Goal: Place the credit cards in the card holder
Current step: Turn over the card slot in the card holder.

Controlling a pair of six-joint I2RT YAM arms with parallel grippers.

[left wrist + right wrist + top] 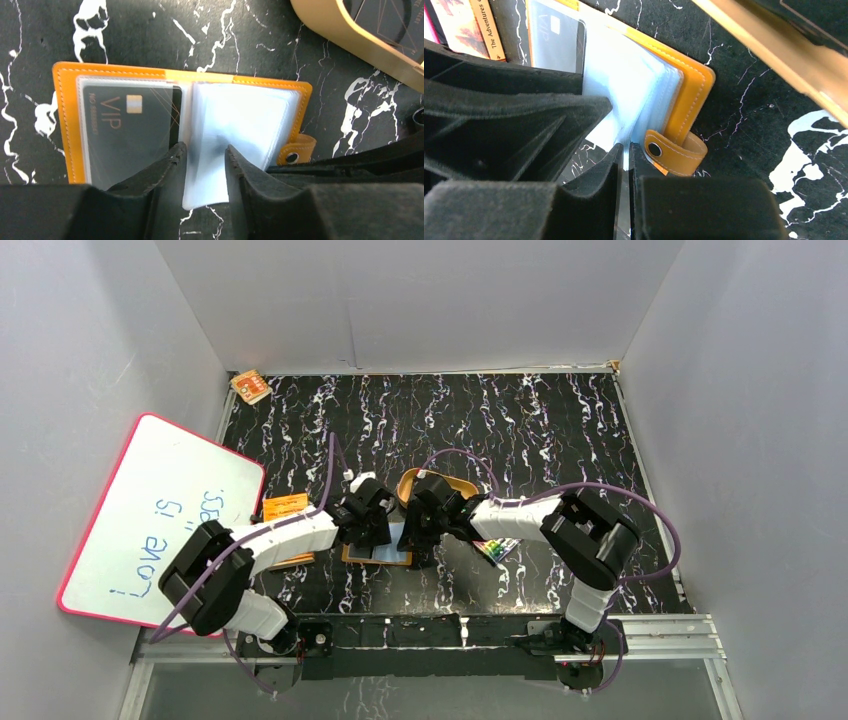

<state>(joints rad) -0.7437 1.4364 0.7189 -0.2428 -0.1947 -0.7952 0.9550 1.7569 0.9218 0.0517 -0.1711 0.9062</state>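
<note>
The stitched orange leather card holder point(180, 76) lies open near the middle of the near edge of the marbled worktop point(560, 440), a matte black credit card point(130, 125) in its left clear sleeve point(82, 130). The left gripper point(205, 160) stands spread over a glossy pale-blue sleeve point(205, 186). The right gripper point(624, 155) pinches the card holder's thin sleeve edge beside the rounded snap tab point(676, 150).

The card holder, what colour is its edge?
The card holder has an orange rim with light stitching, clearest in the left wrist view.
</note>
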